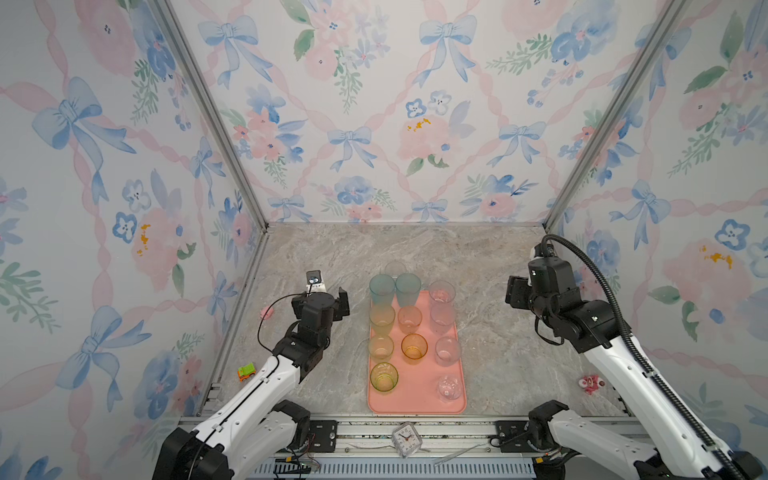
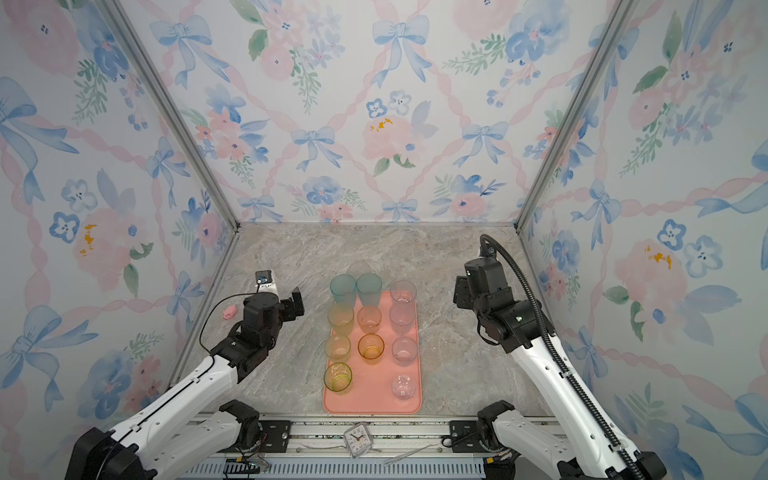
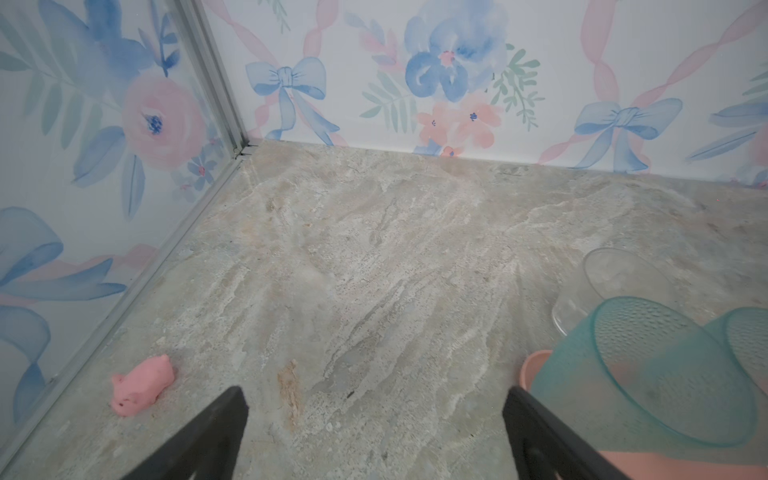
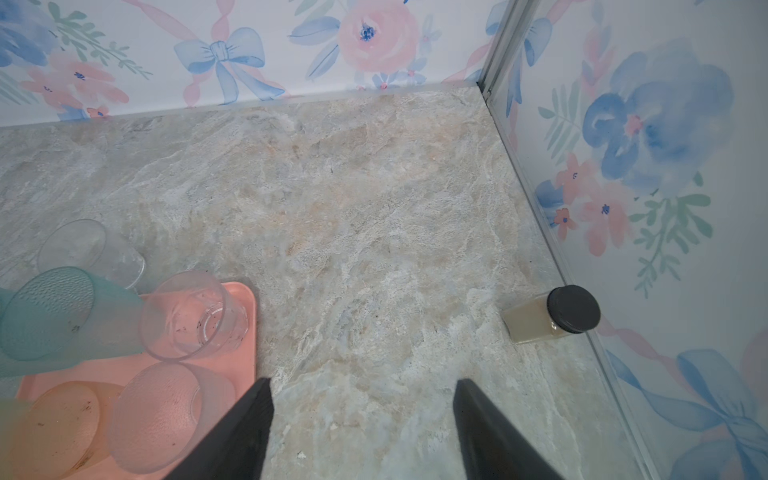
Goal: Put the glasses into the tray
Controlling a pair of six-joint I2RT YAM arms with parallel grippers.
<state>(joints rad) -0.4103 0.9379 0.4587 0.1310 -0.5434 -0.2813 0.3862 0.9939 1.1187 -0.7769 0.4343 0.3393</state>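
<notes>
Left hand (image 1: 343,302) and right hand (image 1: 515,291) open, both empty.
In a top view they stand on either side of the smooth salmon tray (image 1: 415,401) in the lower middle, where translucent glasses (image 1: 414,345) stand upright in rows. In the left wrist view the left hand (image 3: 376,390) gapes wide over the veined, stone-like counter (image 3: 374,249); a frosted teal glass (image 3: 623,395) is at lower right. In the right wrist view the right hand (image 4: 361,386) is open, touching nothing; one clear glass (image 4: 75,245) stands on the counter, just beyond the tray edge.
</notes>
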